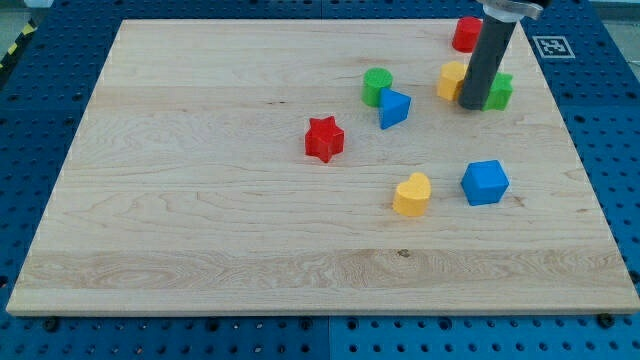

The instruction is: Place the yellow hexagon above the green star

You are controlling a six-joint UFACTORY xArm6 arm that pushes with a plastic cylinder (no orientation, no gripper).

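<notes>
At the bottom of the frame the wooden board [200,250] lies bare, its near strip holding no blocks. A little higher, right of centre, sit one yellow heart [412,194] and, just beside it to the right, one blue cube [485,182]. Left of these, near the middle of the frame, stands one red star [324,138]. Farther up come one blue triangle [393,107] and one green cylinder [377,86], close together, the cylinder to the upper left. In the upper right, the yellow hexagon [452,79] and the green star [499,91] lie on either side of the dark rod, hexagon to the left, star to the right, both partly hidden by it. My tip [474,105] rests on the board between those two blocks, close against both. There are no jaws to report; the arm ends in the bare rod. At the top edge, one red block [465,34], shape unclear, sits left of the rod. Eight blocks in all: two yellow, two blue, two green, two red.
</notes>
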